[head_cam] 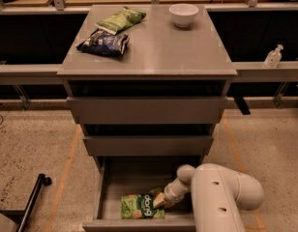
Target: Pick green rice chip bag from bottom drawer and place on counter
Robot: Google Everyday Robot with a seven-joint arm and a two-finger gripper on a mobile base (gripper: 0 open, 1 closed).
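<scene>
The green rice chip bag [139, 207], bright green with white "dang" lettering, lies flat on the floor of the open bottom drawer [106, 192], near its front. My gripper [160, 200] reaches down into the drawer from the right, at the bag's right edge and touching it. The white arm [221, 197] fills the lower right and hides the drawer's right part. The counter [154, 52] is the grey top of the cabinet, above the two upper drawers.
On the counter lie a paler green bag [121, 19] and a dark blue bag [103, 42] at the back left, and a white bowl [183, 14] at the back right. A clear bottle [273, 57] stands on the ledge at right. A black bar [33, 202] lies on the floor at left.
</scene>
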